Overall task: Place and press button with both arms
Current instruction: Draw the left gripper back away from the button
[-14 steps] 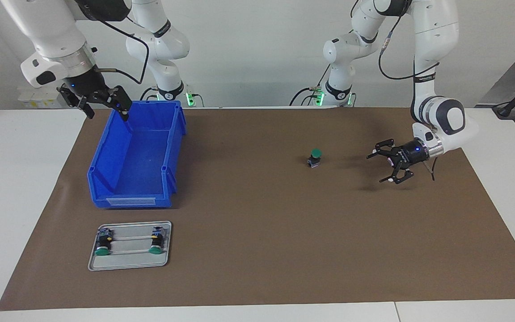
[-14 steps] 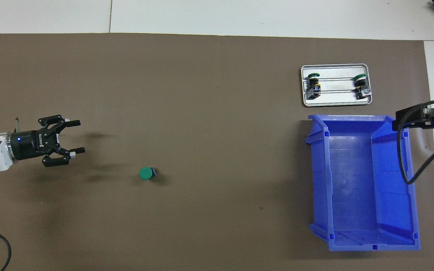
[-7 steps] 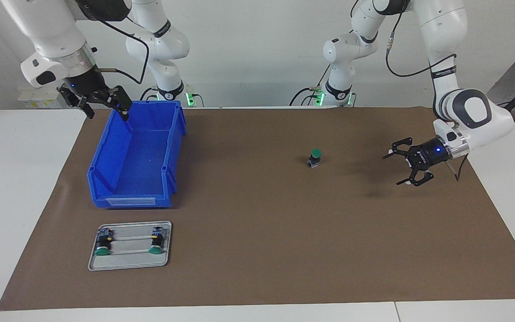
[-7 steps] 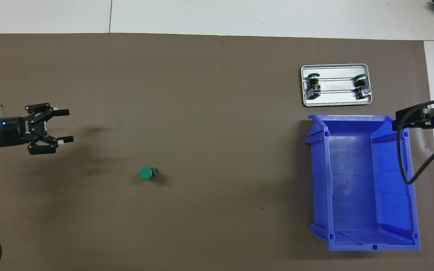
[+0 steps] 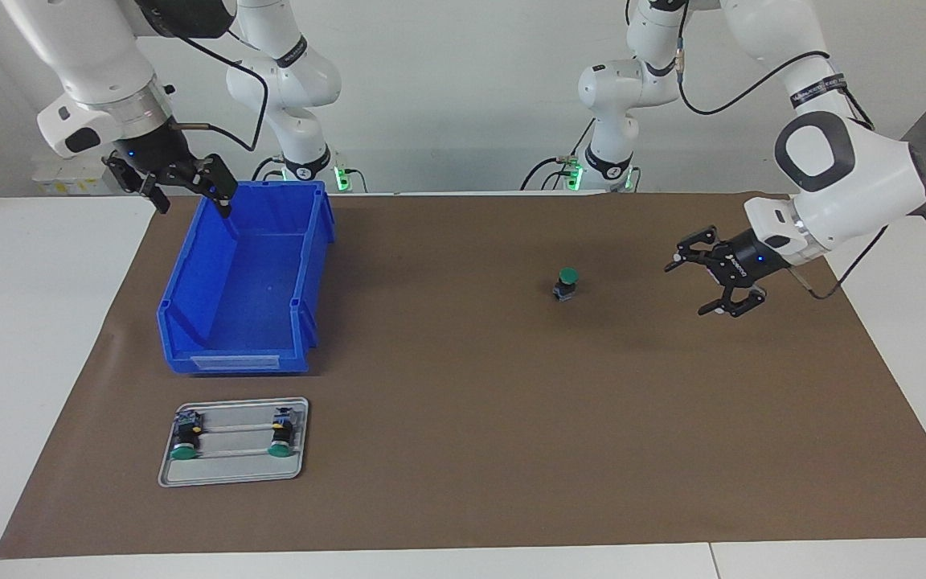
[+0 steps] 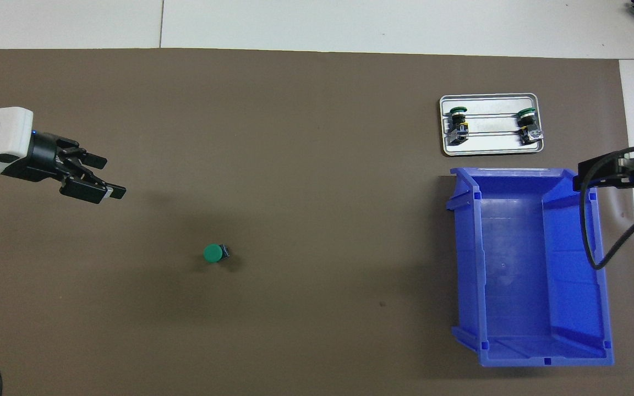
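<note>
Left gripper (image 5: 692, 281) fingers spread, empty, right gripper (image 5: 190, 197) likewise

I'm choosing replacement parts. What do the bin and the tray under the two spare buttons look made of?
The blue bin looks like moulded plastic: uniform colour, soft sheen, ribbed rims. The tray looks like metal, probably aluminium or steel: silvery-grey, dully reflective, with a rolled rim. Neither is certain from looks alone.

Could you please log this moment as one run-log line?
button: upright on mat, untouched | left gripper: open, empty, over mat | right gripper: open, empty, waiting over blue bin
</note>
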`<action>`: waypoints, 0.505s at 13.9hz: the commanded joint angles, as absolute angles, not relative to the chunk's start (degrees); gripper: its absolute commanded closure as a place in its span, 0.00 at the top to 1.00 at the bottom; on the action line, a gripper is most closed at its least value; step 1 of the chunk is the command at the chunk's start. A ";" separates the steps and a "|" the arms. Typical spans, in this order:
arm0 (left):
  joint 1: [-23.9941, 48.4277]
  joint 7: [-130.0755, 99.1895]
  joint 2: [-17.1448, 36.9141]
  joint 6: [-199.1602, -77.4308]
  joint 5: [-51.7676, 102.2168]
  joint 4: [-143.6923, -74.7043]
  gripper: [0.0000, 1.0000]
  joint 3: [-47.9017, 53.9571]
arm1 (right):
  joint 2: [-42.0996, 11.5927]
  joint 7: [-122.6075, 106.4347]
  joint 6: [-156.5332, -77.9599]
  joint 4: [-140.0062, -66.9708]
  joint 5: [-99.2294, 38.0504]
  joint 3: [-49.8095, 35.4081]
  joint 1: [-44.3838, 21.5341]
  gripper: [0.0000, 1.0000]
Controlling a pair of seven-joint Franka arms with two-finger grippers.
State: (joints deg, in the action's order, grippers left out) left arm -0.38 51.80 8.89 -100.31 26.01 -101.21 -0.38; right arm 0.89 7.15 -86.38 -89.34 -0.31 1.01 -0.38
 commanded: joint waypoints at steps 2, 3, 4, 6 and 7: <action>8.24 30.64 8.00 -101.25 16.89 -102.22 0.95 -1.14 | 2.11 5.80 -86.31 -90.62 -1.14 0.35 0.44 1.00; 10.00 24.76 7.91 -101.25 14.87 -102.65 0.95 -1.14 | 2.11 5.80 -86.31 -90.70 -1.14 0.35 0.44 1.00; 11.59 18.26 7.21 -101.25 13.72 -103.79 0.88 -1.14 | 2.11 5.80 -86.31 -90.62 -1.14 0.35 0.44 1.00; 13.70 9.70 5.11 -103.26 13.62 -108.34 0.78 -1.06 | 2.11 5.80 -86.31 -90.62 -1.14 0.35 0.44 1.00; 15.10 9.15 4.40 -105.97 13.62 -110.46 0.77 -1.14 | 2.11 5.80 -86.31 -90.70 -1.14 0.35 0.44 1.00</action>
State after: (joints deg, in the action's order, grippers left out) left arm 12.66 13.17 8.19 -101.33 14.81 -104.02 -0.20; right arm 0.89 7.15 -86.38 -89.35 -0.31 1.01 -0.38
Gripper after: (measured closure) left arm 0.194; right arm 0.000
